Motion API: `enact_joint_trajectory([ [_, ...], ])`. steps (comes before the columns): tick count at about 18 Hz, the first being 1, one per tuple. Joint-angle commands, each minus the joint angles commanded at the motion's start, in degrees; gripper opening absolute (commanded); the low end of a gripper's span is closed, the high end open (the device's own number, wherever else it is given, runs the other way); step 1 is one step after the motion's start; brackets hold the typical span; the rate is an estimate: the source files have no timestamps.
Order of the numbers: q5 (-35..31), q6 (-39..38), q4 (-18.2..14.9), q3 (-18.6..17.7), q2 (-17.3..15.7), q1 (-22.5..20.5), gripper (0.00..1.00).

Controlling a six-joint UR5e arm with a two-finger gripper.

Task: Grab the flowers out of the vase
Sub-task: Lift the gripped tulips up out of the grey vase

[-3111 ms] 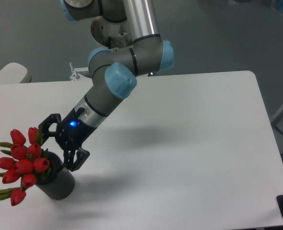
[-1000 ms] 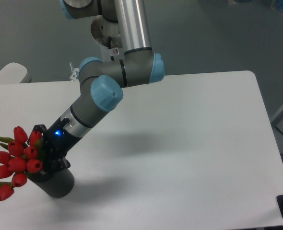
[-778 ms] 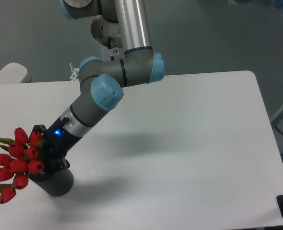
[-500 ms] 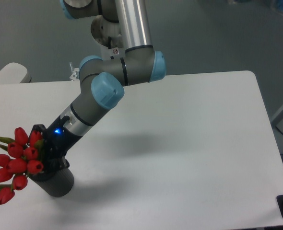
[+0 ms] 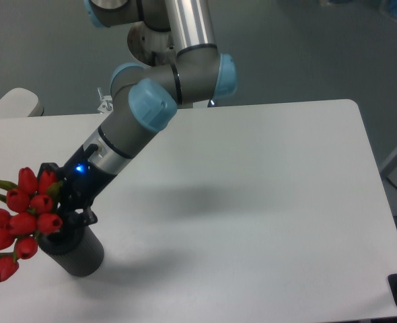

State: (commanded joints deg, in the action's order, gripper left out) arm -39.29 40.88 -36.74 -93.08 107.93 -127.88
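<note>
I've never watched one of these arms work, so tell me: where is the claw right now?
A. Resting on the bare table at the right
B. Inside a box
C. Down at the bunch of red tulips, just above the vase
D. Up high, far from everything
C: the claw is down at the tulips, right over the grey vase.

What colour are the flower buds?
Red, on the flowers; clearest in the fixed camera view.

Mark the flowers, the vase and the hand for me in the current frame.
flowers (image 5: pixel 25 222): fixed camera view, on a red bud mid-bunch.
vase (image 5: pixel 83 257): fixed camera view, on its grey ribbed side.
hand (image 5: pixel 62 217): fixed camera view, between its black fingertips at the stems.
</note>
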Motion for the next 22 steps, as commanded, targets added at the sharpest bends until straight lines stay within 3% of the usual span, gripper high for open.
enact_joint_trajectory([
  [17, 4.0, -14.4, -0.3, 12.3, -0.5, -4.3, 0.31],
  [22, 4.0, -14.2, -0.3, 12.8, 0.0, -8.0, 0.29],
])
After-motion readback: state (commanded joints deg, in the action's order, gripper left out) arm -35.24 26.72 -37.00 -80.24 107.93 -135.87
